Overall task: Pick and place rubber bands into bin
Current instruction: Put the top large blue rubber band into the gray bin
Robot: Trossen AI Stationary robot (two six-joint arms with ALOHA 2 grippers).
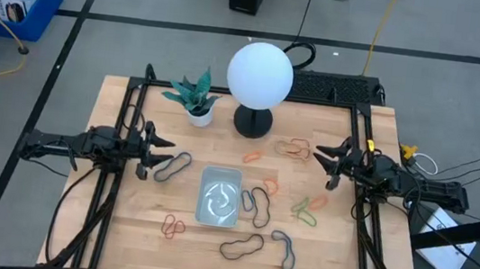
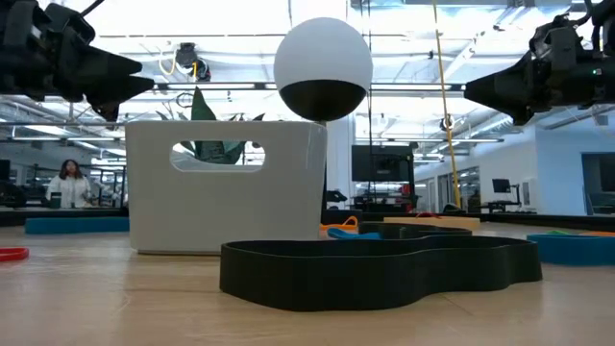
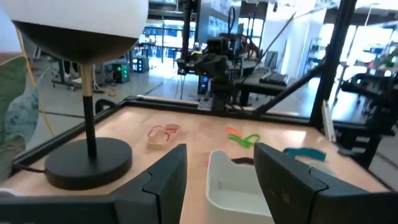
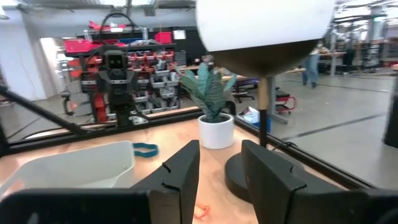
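Note:
Several rubber bands lie flat on the wooden table around the whitish bin (image 1: pixel 219 196), among them a grey one (image 1: pixel 173 168), a red one (image 1: pixel 173 227), a black one (image 1: pixel 242 245), a green one (image 1: pixel 304 217) and an orange one (image 1: pixel 293 148). My left gripper (image 1: pixel 164 144) hovers level at the table's left side, open, with nothing between its fingers (image 3: pixel 171 171). At the right side my right gripper (image 1: pixel 319 153) also hovers level, its fingers (image 4: pixel 183 168) a narrow gap apart, with nothing between them. In the low view the black band (image 2: pixel 384 269) lies in front of the bin (image 2: pixel 226 183).
A white globe lamp (image 1: pixel 260 73) on a black base (image 1: pixel 252 121) and a small potted plant (image 1: pixel 197 101) stand at the table's far middle. A blue crate (image 1: pixel 19 1) sits on the floor beyond the far left corner. A person (image 2: pixel 69 183) stands far off in the room.

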